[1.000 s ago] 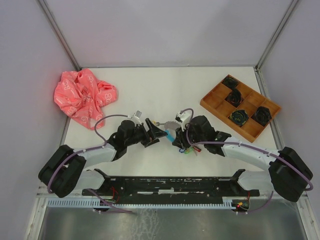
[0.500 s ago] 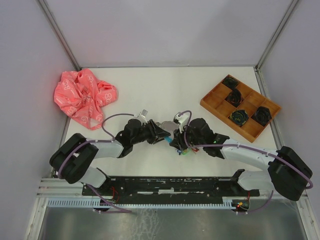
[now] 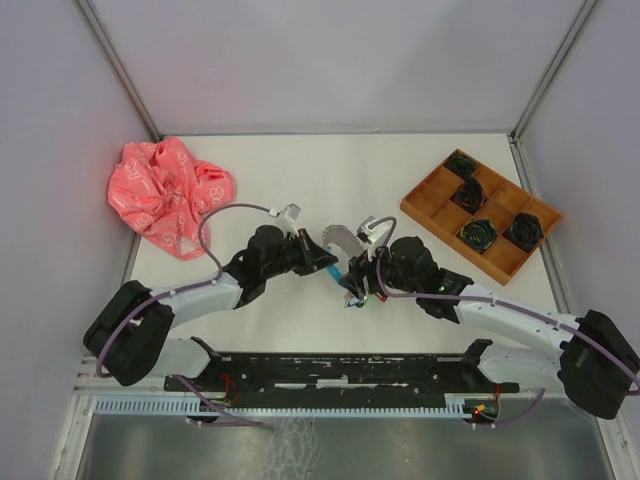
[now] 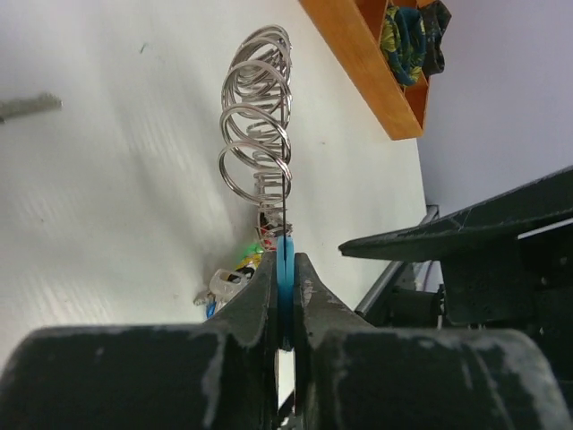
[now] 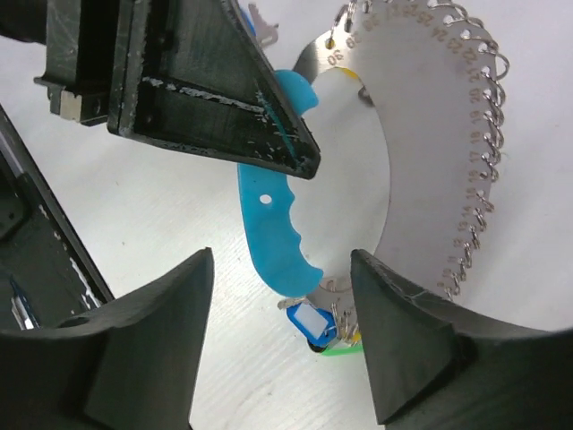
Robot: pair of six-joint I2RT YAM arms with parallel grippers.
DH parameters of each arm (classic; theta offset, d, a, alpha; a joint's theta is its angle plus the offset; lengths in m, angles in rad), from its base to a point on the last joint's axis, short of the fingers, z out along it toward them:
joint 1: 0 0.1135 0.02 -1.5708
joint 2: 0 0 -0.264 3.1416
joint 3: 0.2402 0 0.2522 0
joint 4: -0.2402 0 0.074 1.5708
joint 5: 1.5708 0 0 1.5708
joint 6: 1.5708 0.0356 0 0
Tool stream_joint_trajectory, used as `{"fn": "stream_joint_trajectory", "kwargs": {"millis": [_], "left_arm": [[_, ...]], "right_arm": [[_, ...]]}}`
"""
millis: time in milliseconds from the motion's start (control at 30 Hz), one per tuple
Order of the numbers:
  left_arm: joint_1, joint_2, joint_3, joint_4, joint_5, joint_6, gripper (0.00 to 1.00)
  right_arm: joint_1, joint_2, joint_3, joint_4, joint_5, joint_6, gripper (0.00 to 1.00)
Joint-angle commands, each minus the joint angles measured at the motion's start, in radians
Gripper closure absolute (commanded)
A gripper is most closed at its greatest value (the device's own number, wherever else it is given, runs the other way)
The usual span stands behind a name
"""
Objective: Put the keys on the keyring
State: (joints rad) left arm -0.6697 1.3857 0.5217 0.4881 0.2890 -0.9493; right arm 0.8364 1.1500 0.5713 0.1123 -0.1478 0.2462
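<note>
Blue handle [image 5: 269, 235] clamped in left end effector [image 4: 285, 269]; right end effector [image 5: 282, 269] spread wide, over silver keyring [image 5: 434, 134]

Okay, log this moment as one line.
left gripper: shut on blue handle | right gripper: open, near ring plate | tagged keys: at plate's end

Pink bag [image 3: 165, 195] back left, wooden tray [image 3: 432, 203] right, open table [image 3: 330, 180] between, keyring [image 3: 340, 241] mid-table
</note>
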Motion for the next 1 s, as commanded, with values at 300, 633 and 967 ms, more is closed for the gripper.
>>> {"fn": "stream_joint_trajectory", "kwargs": {"millis": [300, 633, 967], "left_arm": [[0.002, -0.261, 0.116, -0.189, -0.098, 0.504, 0.97], [0.035, -0.227, 0.219, -0.275, 0.022, 0.712, 0.97], [0.126, -0.257, 0.224, -0.281, 0.151, 0.764, 0.97]], "right_arm": [[0.004, -0.249, -0.020, -0.038, 0.296, 0.004, 0.16], [0.004, -0.326, -0.039, -0.135, 0.306, -0.230, 0.05], [0.004, -0.384, -0.132, -0.033, 0.228, -0.320, 0.12]]}}
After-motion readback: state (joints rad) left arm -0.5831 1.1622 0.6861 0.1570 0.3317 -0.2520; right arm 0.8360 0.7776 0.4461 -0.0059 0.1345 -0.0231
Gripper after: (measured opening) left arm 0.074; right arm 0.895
